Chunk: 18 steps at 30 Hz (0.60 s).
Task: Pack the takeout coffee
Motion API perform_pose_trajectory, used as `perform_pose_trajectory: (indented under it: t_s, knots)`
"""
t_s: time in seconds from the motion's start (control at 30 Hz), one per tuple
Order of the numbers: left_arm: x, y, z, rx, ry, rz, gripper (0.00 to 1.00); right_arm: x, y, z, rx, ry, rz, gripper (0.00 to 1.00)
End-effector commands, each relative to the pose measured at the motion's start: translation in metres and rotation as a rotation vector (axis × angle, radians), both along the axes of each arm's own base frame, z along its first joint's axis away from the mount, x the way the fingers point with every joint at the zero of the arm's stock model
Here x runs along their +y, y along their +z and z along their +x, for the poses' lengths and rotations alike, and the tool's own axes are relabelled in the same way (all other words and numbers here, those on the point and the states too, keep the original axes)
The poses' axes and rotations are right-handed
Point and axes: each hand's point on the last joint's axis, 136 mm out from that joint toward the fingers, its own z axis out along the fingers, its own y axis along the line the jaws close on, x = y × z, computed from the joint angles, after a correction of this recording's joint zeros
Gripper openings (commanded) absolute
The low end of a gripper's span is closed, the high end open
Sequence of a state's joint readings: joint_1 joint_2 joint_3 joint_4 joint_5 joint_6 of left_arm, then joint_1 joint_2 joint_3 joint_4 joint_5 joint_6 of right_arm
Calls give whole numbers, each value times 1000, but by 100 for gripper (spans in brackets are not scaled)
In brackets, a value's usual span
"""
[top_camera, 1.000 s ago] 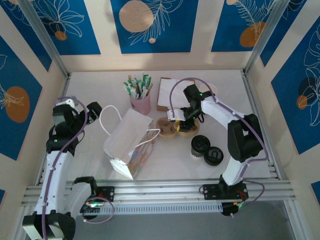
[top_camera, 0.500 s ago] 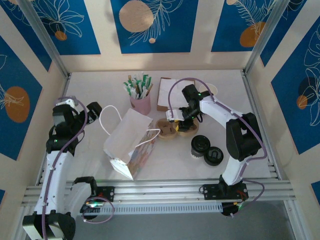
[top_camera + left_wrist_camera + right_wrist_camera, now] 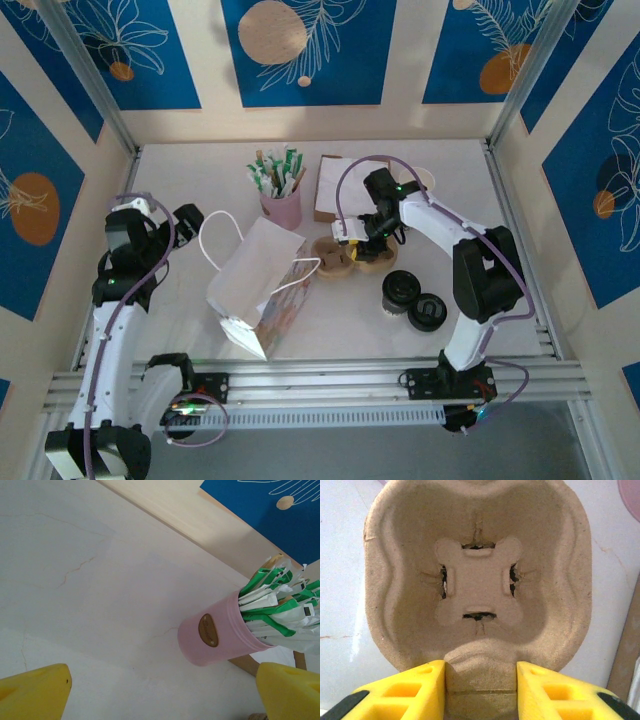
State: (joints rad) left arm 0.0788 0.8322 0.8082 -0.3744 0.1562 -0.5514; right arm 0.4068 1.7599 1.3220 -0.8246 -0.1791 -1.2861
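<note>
Nearest the arm bases, the bag [image 3: 258,290] stood upright on the bench [image 3: 330,335]. To its right sat the coffee [image 3: 400,291], black lid up. It was just beside a second round black piece [image 3: 428,312], possibly a loose lid, and apart from the carrier [image 3: 336,258]. Beyond it, the right gripper [image 3: 372,243] was clamped on the carrier's rim, one finger on either side of a pulp ridge. At the left, the left gripper [image 3: 186,220] hung above the bench with its fingers wide apart. Farthest back stood a pink cup [image 3: 282,207] of green-and-white packets.
</note>
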Motion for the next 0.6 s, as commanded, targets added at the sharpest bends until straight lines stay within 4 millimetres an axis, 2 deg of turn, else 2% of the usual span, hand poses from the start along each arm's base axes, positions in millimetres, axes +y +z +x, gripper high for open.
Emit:
perform_pose_trajectory:
  t_s: [0.0, 0.17, 0.3, 0.33, 0.4, 0.43, 0.53, 0.57]
  knots:
    - [4, 4, 1, -24, 9, 6, 95, 7, 35, -4, -63, 15, 69, 39]
    - [4, 4, 0, -26, 11, 9, 95, 6, 41, -6, -46, -16, 114, 39]
    - [4, 3, 0, -24, 11, 10, 95, -13, 11, -8, -79, 42, -41, 38]
    - [4, 3, 1, -25, 12, 11, 95, -12, 13, -8, -72, 34, -24, 38]
    - [4, 3, 0, -24, 13, 11, 95, 1, 33, -9, -26, -23, 101, 39]
    - [4, 3, 0, -24, 12, 12, 95, 3, 36, -9, -13, -33, 120, 39]
    - [4, 4, 0, -26, 12, 11, 95, -8, 15, -12, -78, 58, -23, 36]
    - [4, 4, 0, -26, 12, 10, 95, -1, 21, -12, -73, 47, 24, 35]
